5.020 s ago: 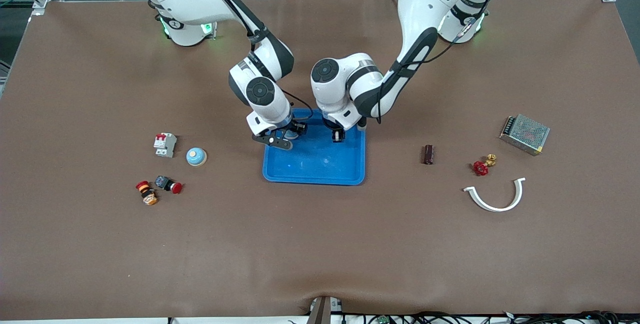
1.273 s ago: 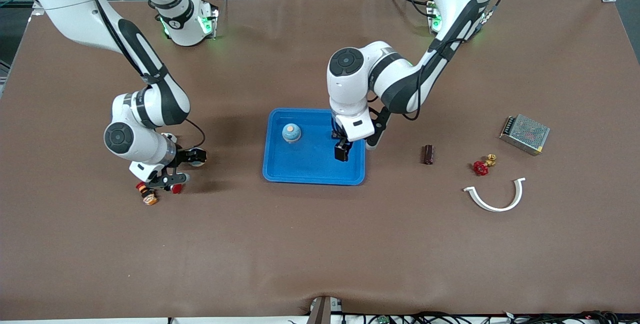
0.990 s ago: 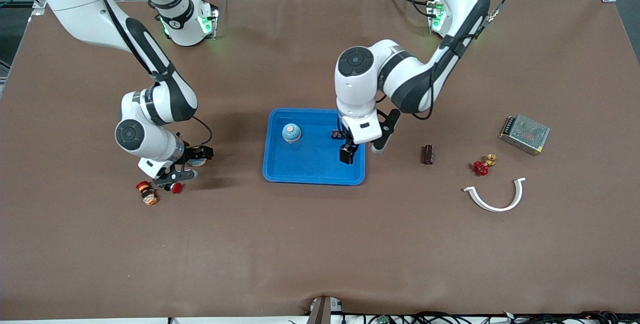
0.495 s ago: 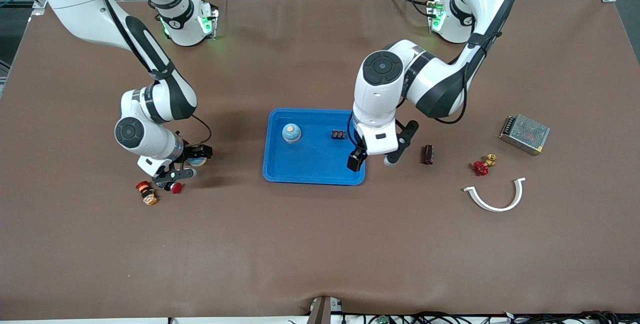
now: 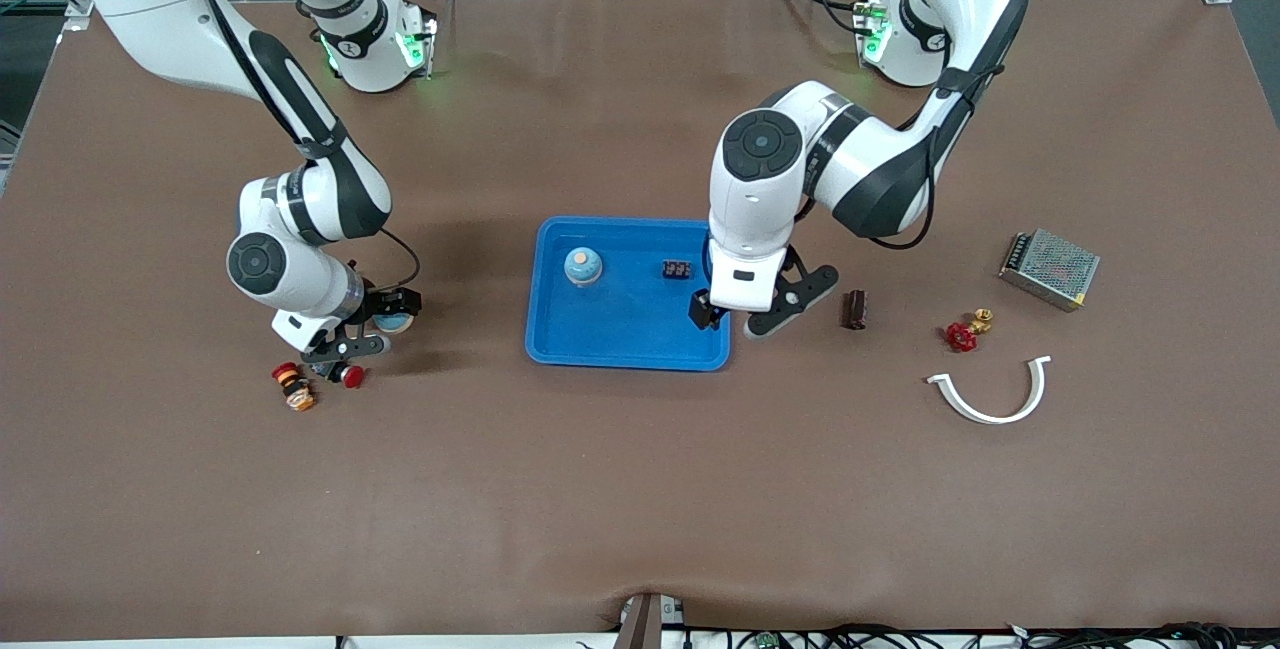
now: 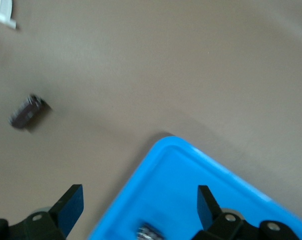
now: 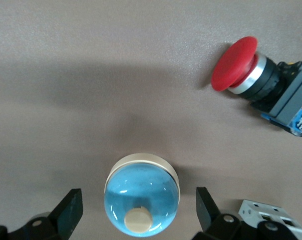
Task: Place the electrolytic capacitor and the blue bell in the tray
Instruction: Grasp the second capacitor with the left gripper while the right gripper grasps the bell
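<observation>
The blue tray (image 5: 560, 339) lies mid-table; its corner (image 6: 201, 165) shows in the left wrist view. One blue bell (image 5: 583, 266) stands in it beside a small black part (image 5: 677, 270). Another blue bell (image 7: 142, 194) sits on the table toward the right arm's end, between the spread fingers of my open right gripper (image 7: 139, 212), which hangs low over it (image 5: 370, 326). The dark capacitor (image 5: 855, 309) lies on the table beside the tray, toward the left arm's end, and also shows as a dark capacitor (image 6: 26, 111) in the left wrist view. My left gripper (image 5: 748, 314) is open and empty over the tray's edge (image 6: 138, 210).
A red push button (image 7: 251, 75) and a white breaker (image 7: 266, 215) lie close to the bell on the table. An orange-red button (image 5: 292, 386) is nearer the camera. A metal power supply (image 5: 1049, 269), red valve (image 5: 965, 333) and white curved bracket (image 5: 990, 394) lie toward the left arm's end.
My left gripper has moved from over the tray's inside to its edge by the capacitor, leaving the small black part in the tray. The right gripper has moved from over the tray to over the bell on the table.
</observation>
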Robot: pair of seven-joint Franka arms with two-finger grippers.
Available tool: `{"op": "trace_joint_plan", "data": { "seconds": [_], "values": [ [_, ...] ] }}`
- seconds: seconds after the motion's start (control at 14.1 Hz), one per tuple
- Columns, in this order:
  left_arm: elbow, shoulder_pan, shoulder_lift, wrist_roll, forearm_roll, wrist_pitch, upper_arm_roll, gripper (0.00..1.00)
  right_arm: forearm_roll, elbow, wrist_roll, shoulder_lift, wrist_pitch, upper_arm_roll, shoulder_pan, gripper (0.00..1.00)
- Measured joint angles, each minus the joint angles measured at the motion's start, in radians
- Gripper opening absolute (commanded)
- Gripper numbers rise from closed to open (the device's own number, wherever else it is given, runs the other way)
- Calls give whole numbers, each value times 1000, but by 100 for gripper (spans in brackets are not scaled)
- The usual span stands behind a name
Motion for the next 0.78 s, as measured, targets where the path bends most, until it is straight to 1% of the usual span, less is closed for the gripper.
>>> {"op": "trace_joint_plan", "data": {
  "seconds": [0.21, 0.57, 0.78],
  "values": [
    [0, 35, 0, 193, 0, -30, 4, 100, -2, -24, 0, 0, 26, 0, 0, 100],
    [-6, 105, -2, 336, 1, -35, 3, 100, -2, -37, 0, 0, 36, 0, 0, 100],
    [-57, 172, -18, 410, 1, 23, -4, 100, -3, -38, 0, 0, 39, 0, 0, 100]
  ]
}}
